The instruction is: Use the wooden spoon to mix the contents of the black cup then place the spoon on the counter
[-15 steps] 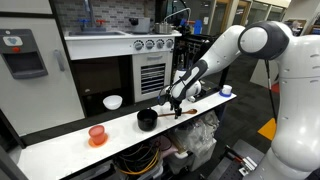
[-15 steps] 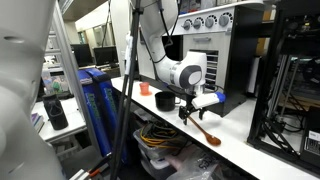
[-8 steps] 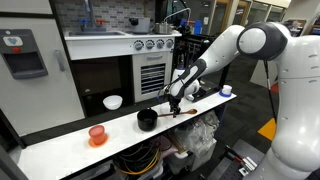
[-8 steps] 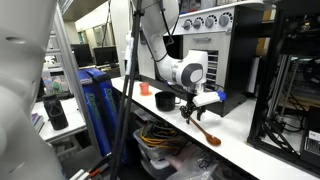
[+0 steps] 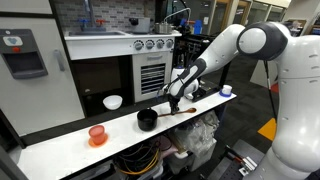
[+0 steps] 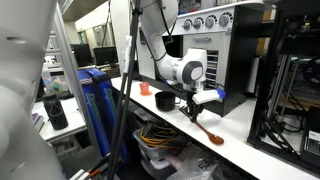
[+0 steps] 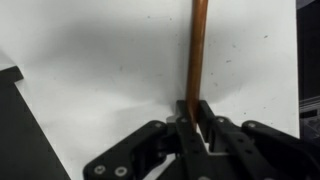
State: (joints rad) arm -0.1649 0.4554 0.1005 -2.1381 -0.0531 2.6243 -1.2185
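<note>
The wooden spoon (image 5: 183, 112) lies on the white counter (image 5: 60, 146) just right of the black cup (image 5: 147, 119). In the other exterior view the spoon (image 6: 210, 134) stretches toward the camera past the cup (image 6: 165, 101). My gripper (image 5: 174, 105) reaches down onto the spoon's handle end next to the cup. In the wrist view the reddish-brown handle (image 7: 197, 50) runs straight up from between the black fingers, and my gripper (image 7: 193, 110) is shut on it. The cup's contents are hidden.
An orange-red translucent cup (image 5: 97, 134) stands further along the counter, and a white bowl (image 5: 113, 102) sits behind on a lower shelf. A small blue-and-white cup (image 5: 226, 90) is at the counter's far end. An oven front rises behind the counter.
The jaws have closed from open onto the spoon's handle. The arm has hardly moved and the spoon lies where it was.
</note>
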